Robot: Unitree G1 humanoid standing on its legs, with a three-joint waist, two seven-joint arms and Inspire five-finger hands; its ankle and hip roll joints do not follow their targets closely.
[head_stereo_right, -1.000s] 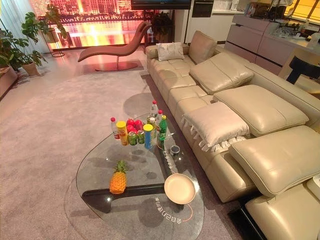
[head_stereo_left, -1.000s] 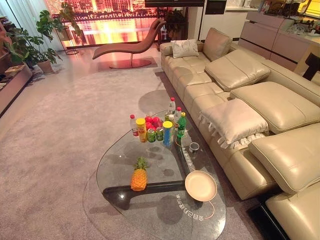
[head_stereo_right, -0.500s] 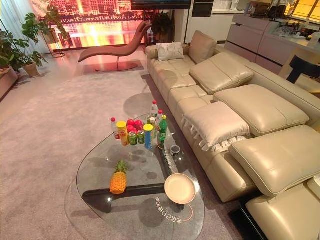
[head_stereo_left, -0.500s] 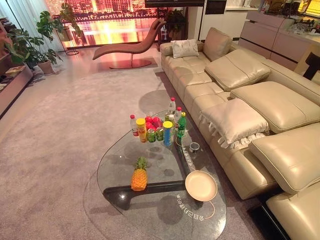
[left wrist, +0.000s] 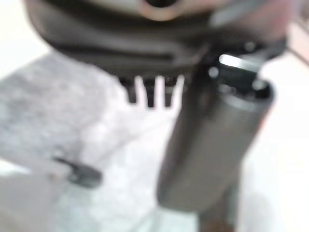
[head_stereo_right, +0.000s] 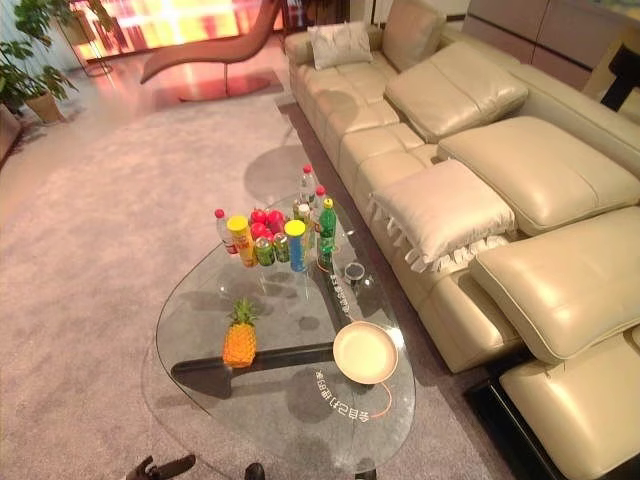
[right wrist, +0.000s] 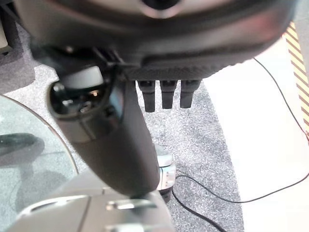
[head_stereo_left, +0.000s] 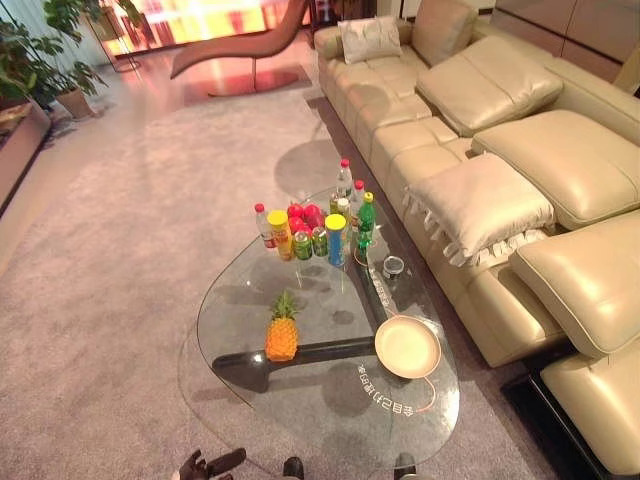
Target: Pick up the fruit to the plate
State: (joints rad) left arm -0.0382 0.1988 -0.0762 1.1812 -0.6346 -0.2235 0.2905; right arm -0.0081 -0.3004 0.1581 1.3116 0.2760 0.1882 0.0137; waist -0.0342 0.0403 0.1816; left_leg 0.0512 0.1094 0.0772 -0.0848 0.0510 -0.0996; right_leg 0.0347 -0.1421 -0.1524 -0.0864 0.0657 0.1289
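A pineapple (head_stereo_left: 281,335) stands upright on the glass coffee table (head_stereo_left: 318,425), on its left half. A round beige plate (head_stereo_left: 407,347) lies bare on the right side, about a plate's width from the pineapple. Red apples (head_stereo_left: 305,215) sit at the far end among the drinks. My left hand (head_stereo_left: 205,465) hangs low at the near left, short of the table, fingers relaxed and holding nothing; in the left wrist view the left hand (left wrist: 212,145) hangs over carpet. My right hand (right wrist: 111,140) also hangs open beside the table's edge (right wrist: 29,125).
Several bottles and cans (head_stereo_left: 325,235) cluster at the table's far end, with a small cup (head_stereo_left: 393,266) near them. A beige leather sofa (head_stereo_left: 520,200) runs along the right, close to the table. Carpet (head_stereo_left: 110,290) spreads left; a lounge chair (head_stereo_left: 240,50) and plants (head_stereo_left: 50,70) stand far back.
The whole picture has shifted: the camera now looks further down and the table shows higher in view. My left hand has come into sight at the bottom. Nothing on the table moved.
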